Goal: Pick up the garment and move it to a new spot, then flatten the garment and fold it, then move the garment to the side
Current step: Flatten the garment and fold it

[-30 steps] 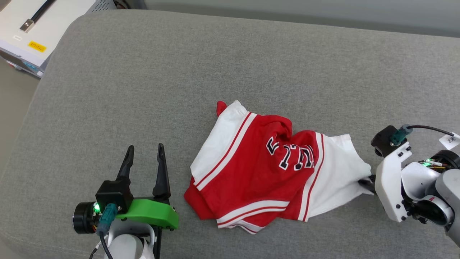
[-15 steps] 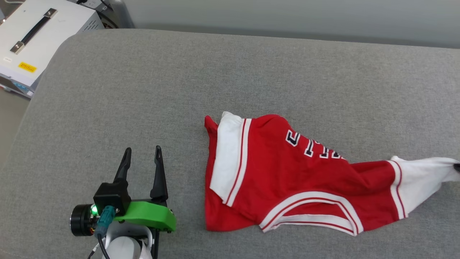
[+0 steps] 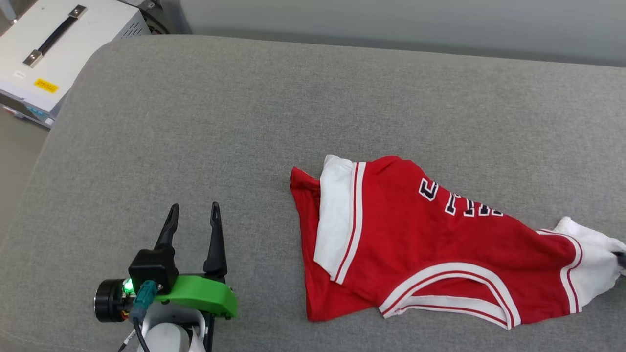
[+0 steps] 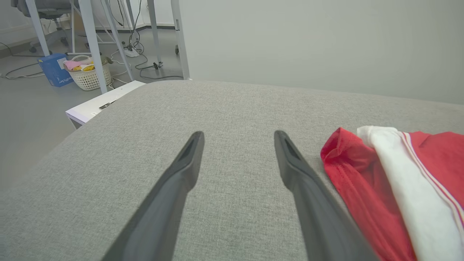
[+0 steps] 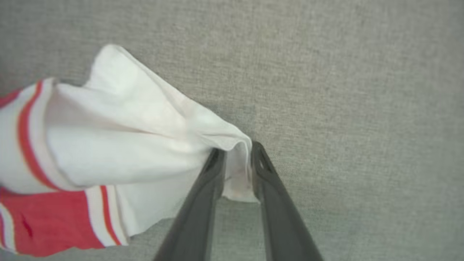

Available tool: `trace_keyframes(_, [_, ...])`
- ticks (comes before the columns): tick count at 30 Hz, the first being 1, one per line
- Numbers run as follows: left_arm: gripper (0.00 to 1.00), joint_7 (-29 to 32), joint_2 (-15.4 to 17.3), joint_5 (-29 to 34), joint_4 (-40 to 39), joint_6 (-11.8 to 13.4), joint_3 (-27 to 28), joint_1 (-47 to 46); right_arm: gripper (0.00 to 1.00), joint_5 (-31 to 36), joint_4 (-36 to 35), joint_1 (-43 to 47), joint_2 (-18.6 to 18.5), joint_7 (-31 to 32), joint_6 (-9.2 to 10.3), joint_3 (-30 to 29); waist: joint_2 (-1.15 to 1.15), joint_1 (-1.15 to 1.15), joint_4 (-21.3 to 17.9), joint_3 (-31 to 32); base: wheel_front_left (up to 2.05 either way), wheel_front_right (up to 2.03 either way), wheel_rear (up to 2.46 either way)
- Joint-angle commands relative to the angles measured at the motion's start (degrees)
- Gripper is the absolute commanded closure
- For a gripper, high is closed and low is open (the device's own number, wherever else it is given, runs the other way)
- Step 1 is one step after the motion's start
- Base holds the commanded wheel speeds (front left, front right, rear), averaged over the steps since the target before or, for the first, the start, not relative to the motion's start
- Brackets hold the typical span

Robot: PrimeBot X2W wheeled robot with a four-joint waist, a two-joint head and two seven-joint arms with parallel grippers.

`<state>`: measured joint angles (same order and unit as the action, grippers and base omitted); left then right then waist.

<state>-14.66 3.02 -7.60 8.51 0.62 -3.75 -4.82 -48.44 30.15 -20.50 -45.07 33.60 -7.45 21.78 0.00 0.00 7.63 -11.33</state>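
At the far left, off the grey cushion, sits a white case, well clear of my work. Next comes my left gripper, parked low over bare cushion with its fingers spread wide and nothing between them; I judge it is held there to keep out of the way until flattening needs a second hand. In the left wrist view the left gripper's right finger lies just beside the cloth's red edge. The garment lies right of centre on the cushion, crumpled. One white sleeve is flopped over the red body, the black lettering runs aslant, and the whole shirt tapers toward the right edge, which reads to me as tension from a sideways pull. At that end my right gripper has its fingers drawn narrow, pinching a fold of the other sleeve. A grip on the sleeve should let the body trail behind as I shift it to a new spot.
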Motion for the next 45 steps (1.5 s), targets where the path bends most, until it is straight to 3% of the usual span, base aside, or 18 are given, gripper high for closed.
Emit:
trace_keyframes(1, [0.0,-0.34,-0.14,1.04,0.03,-0.55,0.45,0.05,0.0,0.68,-1.32,0.47,1.33,-2.88,-0.03,-0.39,0.0,0.0,-0.91,1.79,0.0,0.0,0.0])
trace_keyframes(9, [0.0,-0.34,1.0,2.88,-1.17,-2.82,2.42,-0.89,0.0,8.58,-9.93,1.54,4.1,-22.68,-0.03,-7.52,0.0,0.0,-3.34,4.43,0.0,0.0,0.0])
trace_keyframes(18, [0.0,-0.31,4.75,2.42,0.95,-6.97,-0.12,-8.85,0.0,19.41,-21.06,8.01,15.0,-32.87,-0.03,-16.06,0.0,0.0,-4.85,4.15,0.0,0.0,0.0])
trace_keyframes(20, [0.0,4.07,8.0,-0.91,3.8,-7.96,-4.45,-15.45,0.0,23.03,-24.29,10.49,19.02,-33.96,-0.03,-16.72,0.0,0.0,-5.28,3.44,0.0,0.0,0.0])
trace_keyframes(24, [0.0,13.96,12.31,-7.98,3.32,-8.08,-13.56,-22.5,0.0,24.36,-25.43,11.63,21.35,-33.45,-0.03,-16.2,0.0,0.0,-5.81,2.52,0.0,0.0,0.0])
trace_keyframes(28, [0.0,24.38,16.8,-17.14,2.06,-8.09,-21.21,-28.5,0.0,25.09,-25.52,11.45,21.98,-33.14,-0.03,-15.28,0.0,0.0,-6.5,1.4,0.0,0.0,0.0])
trace_keyframes(29, [0.0,32.89,19.75,-23.33,1.43,-8.09,-26.88,-31.96,0.0,25.14,-25.32,10.84,22.27,-33.01,-0.03,-14.75,0.0,0.0,-7.15,0.8,0.0,0.0,0.0])
trace_keyframes(34, [0.0,44.91,23.94,-31.41,0.49,-8.1,-35.99,-36.03,0.0,25.35,-24.4,9.91,22.56,-33.33,-0.03,-14.24,0.0,0.0,-8.18,-0.04,0.0,0.0,0.0])
trace_keyframes(40, [0.0,53.12,29.0,-34.65,0.51,-8.1,-46.64,-38.44,0.0,25.19,-23.08,8.46,23.0,-34.14,-0.03,-13.02,0.0,0.0,-9.83,-1.68,0.0,0.0,0.0])
trace_keyframes(45, [0.0,54.61,31.38,-37.35,2.21,-8.1,-51.67,-38.39,0.0,25.11,-21.88,7.25,23.14,-34.92,-0.03,-12.44,0.0,0.0,-11.08,-3.71,0.0,0.0,0.0])
